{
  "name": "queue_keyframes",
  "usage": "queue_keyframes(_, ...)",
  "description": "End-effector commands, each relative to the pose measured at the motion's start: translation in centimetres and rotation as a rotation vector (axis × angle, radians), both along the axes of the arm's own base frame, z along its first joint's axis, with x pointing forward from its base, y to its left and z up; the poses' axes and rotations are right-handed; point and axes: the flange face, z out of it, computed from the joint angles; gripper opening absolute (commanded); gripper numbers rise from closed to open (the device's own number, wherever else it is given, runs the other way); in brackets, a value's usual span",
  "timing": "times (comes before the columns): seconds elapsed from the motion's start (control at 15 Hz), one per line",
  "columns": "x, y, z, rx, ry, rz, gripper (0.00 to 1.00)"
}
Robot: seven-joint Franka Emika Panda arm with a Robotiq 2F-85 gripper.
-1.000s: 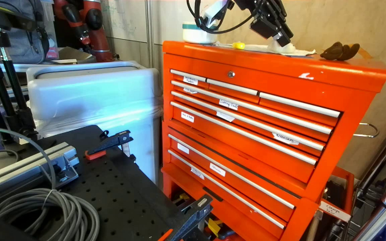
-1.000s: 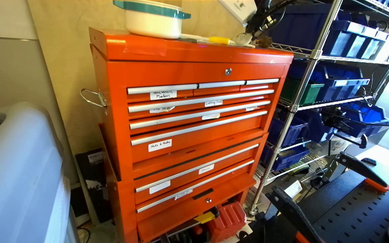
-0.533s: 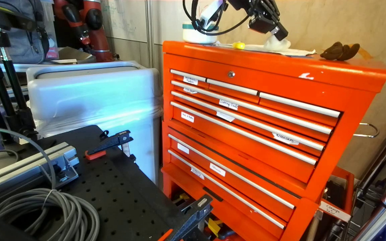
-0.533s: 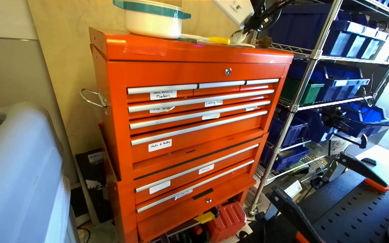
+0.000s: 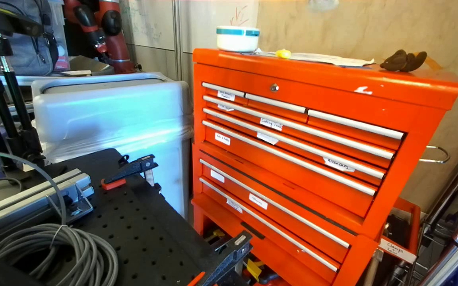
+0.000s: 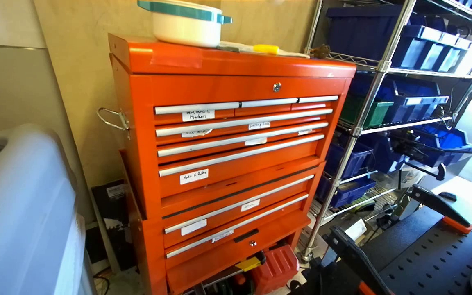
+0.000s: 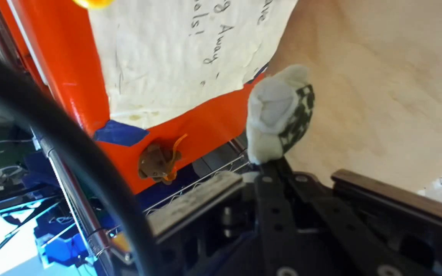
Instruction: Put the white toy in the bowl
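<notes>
The white toy (image 7: 269, 111) is small, lumpy and soft-looking, with a dark patterned patch on one side. In the wrist view my gripper (image 7: 276, 163) is shut on its lower end, the fingertips partly hidden behind it. The toy is up in the air, off the cabinet top. A pale piece of it (image 5: 323, 4) shows at the top edge of an exterior view, where the gripper is out of view. The bowl (image 5: 237, 43) is round and white with a blue-green band. It stands on the red cabinet's top in both exterior views (image 6: 187, 30), and is out of the wrist view.
The red cabinet (image 5: 332, 83) carries a paper sheet (image 5: 324, 58), a yellow object (image 5: 283, 53) and a dark brown lumpy object (image 5: 404, 61). A wooden wall (image 5: 372, 28) stands close behind. A wire shelf (image 6: 377, 78) with blue bins stands beside the cabinet.
The toy was on the paper sheet with the gripper at it. It has since been lifted well above the cabinet. The arm has risen out of both exterior views.
</notes>
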Motion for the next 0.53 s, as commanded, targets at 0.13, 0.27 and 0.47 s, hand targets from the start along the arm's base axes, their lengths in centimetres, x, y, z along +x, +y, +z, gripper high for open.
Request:
queue_keyframes(0.13,-1.9,8.5,4.1,0.189,0.107,0.188,0.01)
queue_keyframes(0.27,-2.8,11.5,4.1,0.209,0.142,0.227,0.01)
queue_keyframes(0.47,-3.7,15.0,3.1,0.203,0.173,0.265,0.01)
